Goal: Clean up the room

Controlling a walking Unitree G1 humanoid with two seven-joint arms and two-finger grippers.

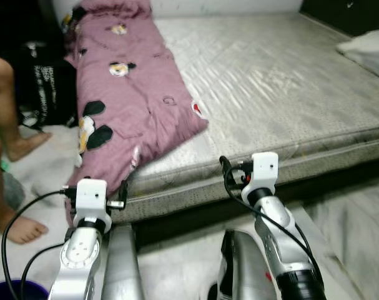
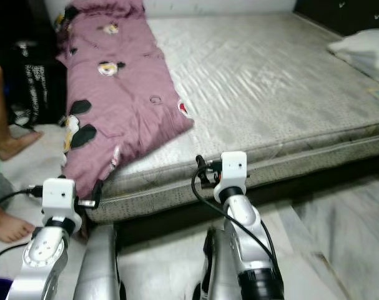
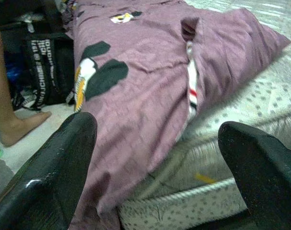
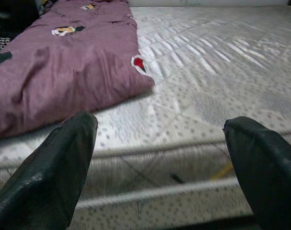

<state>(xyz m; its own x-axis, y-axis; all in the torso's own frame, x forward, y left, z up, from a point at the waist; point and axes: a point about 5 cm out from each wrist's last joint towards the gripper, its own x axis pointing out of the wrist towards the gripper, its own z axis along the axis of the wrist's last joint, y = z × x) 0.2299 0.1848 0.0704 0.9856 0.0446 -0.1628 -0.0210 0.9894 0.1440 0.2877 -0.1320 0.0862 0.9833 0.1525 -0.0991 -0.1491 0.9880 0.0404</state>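
Where the mattress [image 1: 283, 94] meets its left edge, a mauve quilt [image 1: 123, 94] is laid lengthwise, printed with cartoon figures in black, white and yellow. Its upper end is bunched near the far left corner, and its lower end is draped over the near left corner and hangs down the side toward the floor [image 1: 364, 219]. A red and white patch is seen at its right hem, and the cloth is creased and rumpled along its length. The mattress surface is grey-white, quilted and bare to the right of the quilt, with a pale pillow [image 1: 367, 50] at the far right edge. The left gripper [image 3: 157, 163] is held just before the hanging end of the quilt, fingers spread wide, nothing grasped. The right gripper [image 4: 159, 167] is held before the near edge of the mattress, likewise spread and empty. A person's bare legs [image 1: 8, 125] and a black bag [image 1: 49, 87] are seen left of the bed.
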